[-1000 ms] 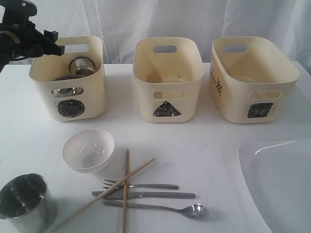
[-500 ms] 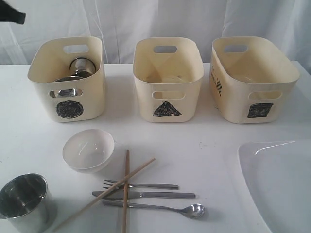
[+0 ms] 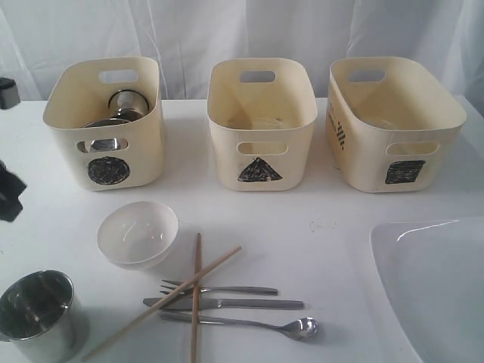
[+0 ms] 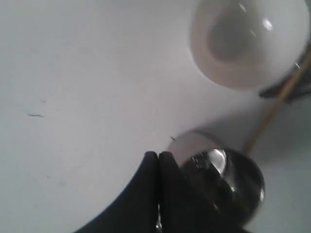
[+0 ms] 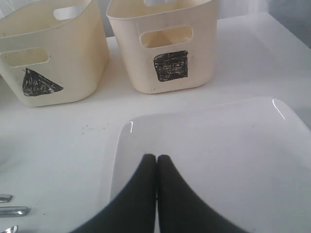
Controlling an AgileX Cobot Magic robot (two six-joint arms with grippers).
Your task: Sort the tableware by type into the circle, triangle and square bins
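Note:
A steel cup [image 3: 36, 314] stands at the front left, with the small white bowl [image 3: 138, 233] behind it. Two crossed chopsticks [image 3: 195, 291] lie over the fork [image 3: 227, 289], knife [image 3: 242, 304] and spoon [image 3: 257, 325]. The large white plate [image 3: 435, 287] fills the front right. The circle bin [image 3: 106, 125] holds steel vessels; the triangle bin [image 3: 261, 125] and square bin [image 3: 393, 125] stand beside it. My left gripper [image 4: 158, 155] is shut and empty, hovering just beside the steel cup [image 4: 228, 182]; only a dark part of it [image 3: 9, 195] shows at the left edge. My right gripper [image 5: 156, 158] is shut above the plate [image 5: 228, 150].
White curtains hang behind the bins. In the left wrist view the white bowl [image 4: 250, 41] and a chopstick [image 4: 279, 102] lie beyond the cup. The triangle bin [image 5: 48, 53] and square bin [image 5: 165, 43] stand past the plate in the right wrist view.
The left arm has left the circle bin at the upper left and come down to the left edge, near the steel cup. The tableware on the table has not moved.

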